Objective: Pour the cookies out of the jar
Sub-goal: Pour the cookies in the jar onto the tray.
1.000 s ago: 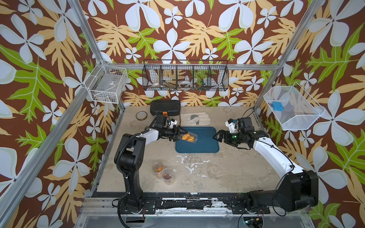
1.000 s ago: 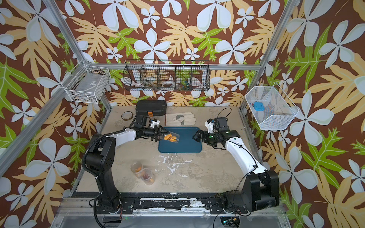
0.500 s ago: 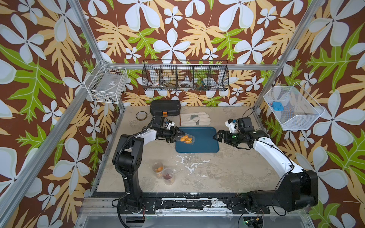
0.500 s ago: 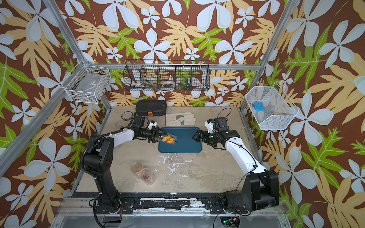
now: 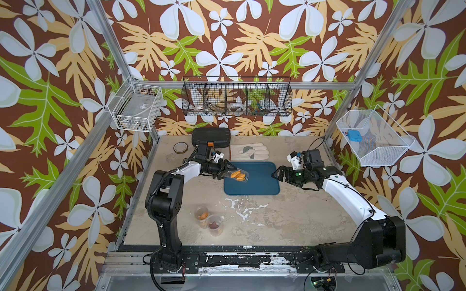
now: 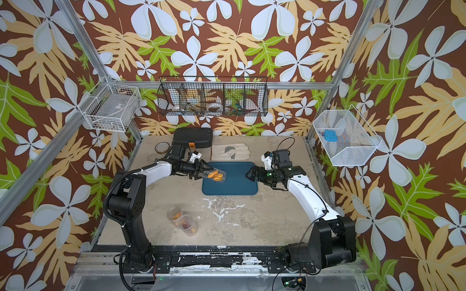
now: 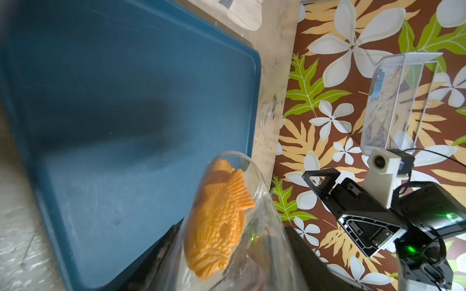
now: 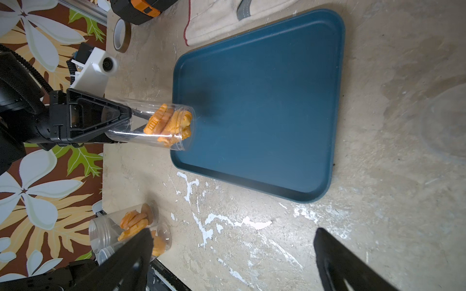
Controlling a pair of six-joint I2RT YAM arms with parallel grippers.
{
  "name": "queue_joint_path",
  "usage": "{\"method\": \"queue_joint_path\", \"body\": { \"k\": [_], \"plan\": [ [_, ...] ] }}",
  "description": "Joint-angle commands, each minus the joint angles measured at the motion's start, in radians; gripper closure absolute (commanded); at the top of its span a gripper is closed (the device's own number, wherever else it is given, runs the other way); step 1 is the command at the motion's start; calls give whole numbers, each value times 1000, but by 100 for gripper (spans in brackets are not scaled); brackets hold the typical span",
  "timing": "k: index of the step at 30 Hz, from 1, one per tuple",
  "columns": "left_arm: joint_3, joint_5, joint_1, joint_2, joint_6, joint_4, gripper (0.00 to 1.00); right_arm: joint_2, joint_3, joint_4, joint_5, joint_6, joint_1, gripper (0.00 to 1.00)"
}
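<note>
Top views both show the left hand (image 5: 228, 172) pinching a clear jar (image 5: 245, 177), tipped sideways over the left edge of the blue tray (image 5: 261, 185) at frame centre, cookies (image 5: 237, 174) crowded at its mouth; the right hand (image 5: 276, 173) hovers spread, empty.

We find the jar (image 8: 141, 126), cookies (image 8: 171, 123) inside, in our left gripper (image 8: 132, 123), mouth over the tray (image 8: 264, 113); our right gripper (image 5: 277, 172) is across the tray.

Three jars (image 5: 237, 174), one tray (image 5: 259, 182), one glove (image 5: 248, 152), one tape roll (image 5: 180, 152), one case (image 5: 211, 137).
</note>
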Motion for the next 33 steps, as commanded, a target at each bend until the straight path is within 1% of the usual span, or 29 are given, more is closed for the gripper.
{"method": "queue_joint_path", "body": {
  "k": [1,2,3,4,5,6,8,9,11,12,13,14,15,16,17,18,19,20,21,22,23,25,27,28,29,30,31,32,33],
  "plan": [
    [46,-61,0,9,90,-128,54,7,2,18,-3,1,1,0],
    [58,21,2,34,63,-143,55,8,4,21,-6,3,2,0],
    [13,102,-4,18,-55,6,56,8,5,21,-6,4,2,0],
    [-40,91,-12,-26,-171,186,55,7,3,24,-4,6,2,0],
    [-63,67,-14,-55,-195,259,51,6,-1,29,-2,7,2,0],
    [-49,69,-13,-41,-173,227,51,9,-1,31,-3,7,3,0],
    [-4,82,-9,26,-76,51,53,17,7,28,-11,9,4,0],
    [-19,107,-11,26,-110,82,53,16,9,26,-11,8,5,0],
    [-126,148,-17,-26,-334,426,51,14,12,24,-2,1,5,0],
    [-135,121,-10,-30,-328,433,51,15,9,25,3,1,5,0],
    [-79,46,-1,-12,-188,256,54,16,7,26,0,1,6,0],
    [12,-44,-1,16,-23,-5,56,19,7,27,-5,2,5,0],
    [82,-84,-6,48,69,-162,57,20,9,26,-11,3,6,0],
    [77,-27,-10,46,46,-134,56,18,11,23,-8,3,7,0],
    [19,44,-10,21,-55,8,55,15,11,21,-4,1,8,0],
    [-80,126,-9,-20,-263,318,53,13,9,22,3,-1,8,0],
    [-168,149,-11,-42,-463,613,52,13,8,21,6,-3,7,0],
    [-173,146,-6,-36,-472,619,53,15,7,22,4,-3,7,0],
    [-124,101,-5,-19,-332,413,54,19,7,24,-1,0,7,0],
    [-38,29,-7,-1,-132,136,55,20,8,26,-5,2,7,0],
    [-4,20,-15,13,-66,41,55,19,10,26,-7,4,8,0],
    [-24,60,-22,12,-106,76,55,14,15,22,1,1,7,0],
    [-76,109,-25,-13,-225,254,54,14,13,18,5,-3,8,0],
    [-82,95,-24,-21,-249,289,54,15,12,21,3,-3,8,0],
    [-33,17,-24,-21,-147,153,55,16,10,22,-1,1,7,0],
    [59,-95,-29,-2,0,-62,56,18,9,26,-6,6,8,0],
    [132,-149,-36,28,102,-210,56,16,11,27,-8,8,9,0],
    [133,-95,-37,40,94,-209,56,16,15,23,-6,8,10,0],
    [87,-10,-37,33,16,-107,55,14,20,21,-3,6,11,0]
  ]
}}
